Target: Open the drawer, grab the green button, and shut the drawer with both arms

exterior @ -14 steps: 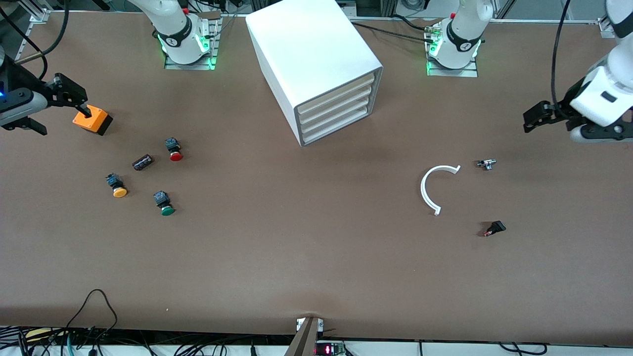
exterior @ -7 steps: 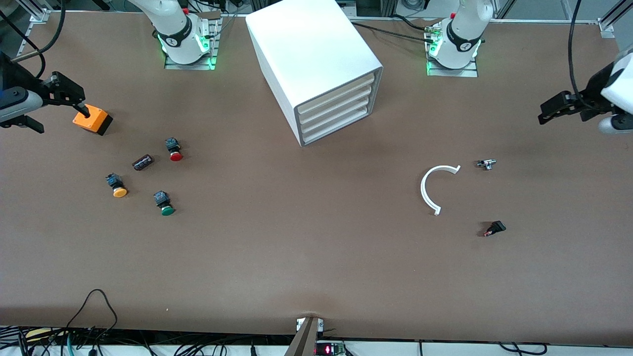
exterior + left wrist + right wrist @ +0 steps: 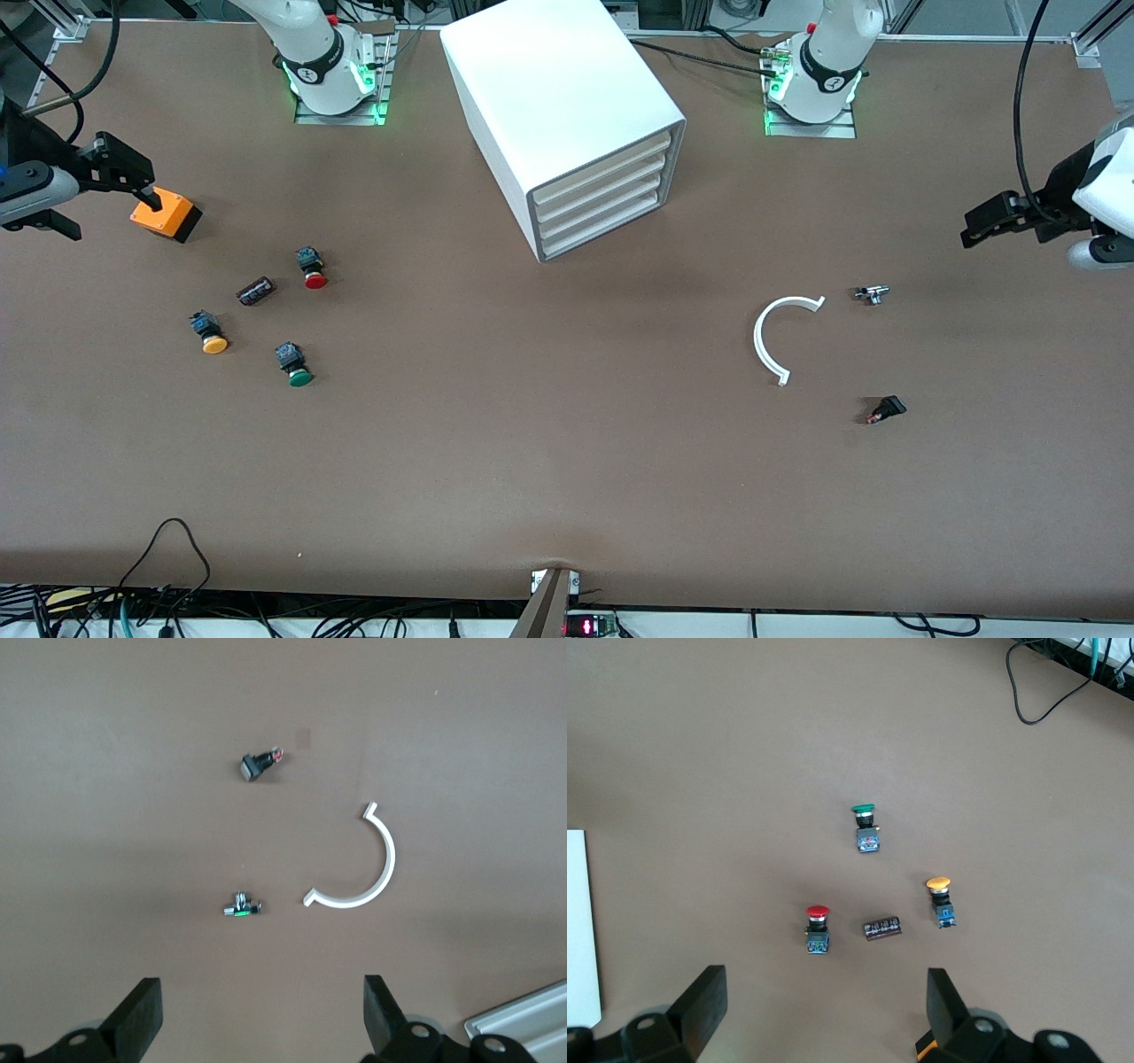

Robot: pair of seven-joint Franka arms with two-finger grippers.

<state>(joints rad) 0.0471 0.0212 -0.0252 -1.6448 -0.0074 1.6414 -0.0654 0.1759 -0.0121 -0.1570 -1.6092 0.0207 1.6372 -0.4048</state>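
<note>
The white cabinet (image 3: 549, 89) stands at the middle of the table near the bases, with all four drawers shut. The lowest drawer (image 3: 602, 229) is shut. The green-capped button (image 3: 295, 367) lies on the table toward the right arm's end; it also shows in the right wrist view (image 3: 865, 828). My right gripper (image 3: 133, 180) is open and empty over the table by an orange box (image 3: 168, 217); in its own view (image 3: 824, 1014) the jaws stand wide apart. My left gripper (image 3: 976, 226) is open and empty over the left arm's end of the table, with bare table between its fingers in its own view (image 3: 261, 1028).
A red-capped button (image 3: 312, 270), an orange-capped button (image 3: 209, 334) and a dark cylinder (image 3: 255, 291) lie near the green one. A white C-shaped piece (image 3: 773, 337), a small metal part (image 3: 873, 293) and a black switch (image 3: 886, 409) lie toward the left arm's end.
My left gripper has drawn back toward the left arm's end of the table. My right gripper has barely shifted. Nothing on the table has moved.
</note>
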